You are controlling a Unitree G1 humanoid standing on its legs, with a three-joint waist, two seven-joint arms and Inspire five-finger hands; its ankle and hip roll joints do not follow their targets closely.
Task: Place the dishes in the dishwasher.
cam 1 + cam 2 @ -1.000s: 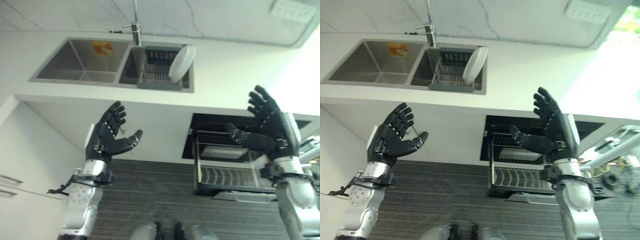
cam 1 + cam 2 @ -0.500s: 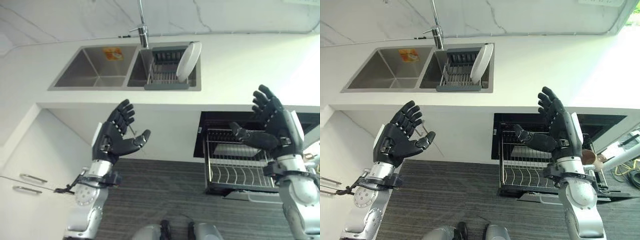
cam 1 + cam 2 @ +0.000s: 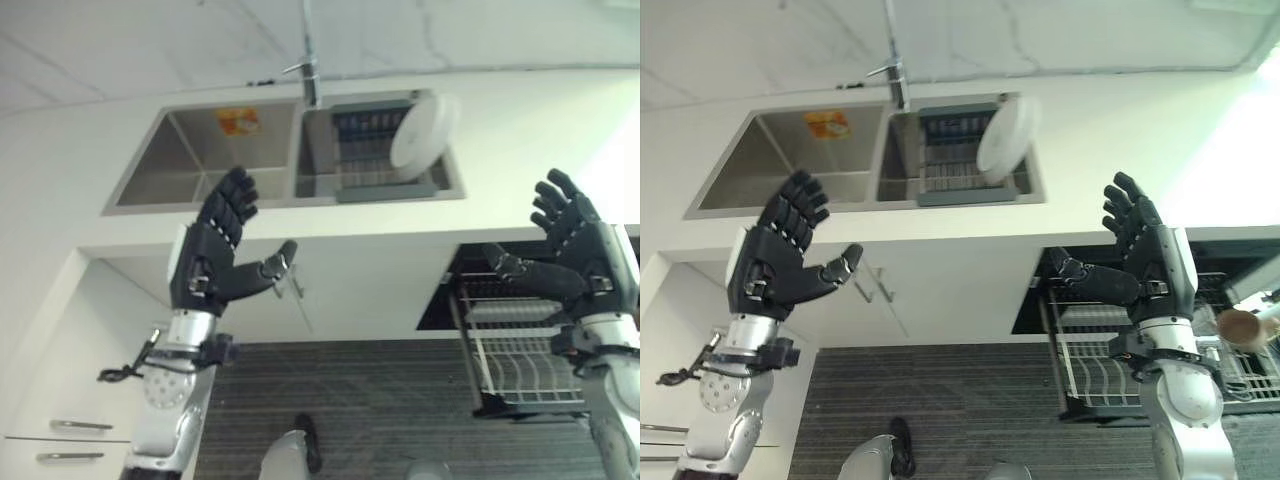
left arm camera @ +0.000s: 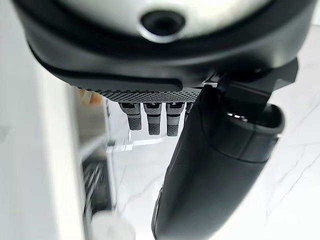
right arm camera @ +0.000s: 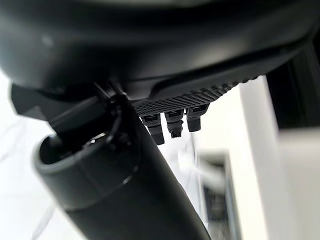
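Observation:
A white plate (image 3: 424, 131) stands on edge in a dark dish rack (image 3: 372, 165) inside the right basin of the steel sink (image 3: 190, 160). Below the counter to the right, the dishwasher (image 3: 455, 300) is open with its wire rack (image 3: 520, 355) pulled out. My left hand (image 3: 212, 262) is raised in front of the counter edge below the left basin, fingers straight, holding nothing. My right hand (image 3: 570, 255) is raised above the dishwasher rack, fingers spread, empty too.
A tap (image 3: 308, 50) rises behind the sink. White cabinet fronts with drawer handles (image 3: 65, 428) stand at the lower left. A white counter (image 3: 520, 130) runs to the right of the sink. Dark striped floor (image 3: 350, 410) lies below.
The whole picture has swung, so the camera has moved; sink and dishwasher sit further right. Both hands stay raised and open, with the left one a little higher against the counter.

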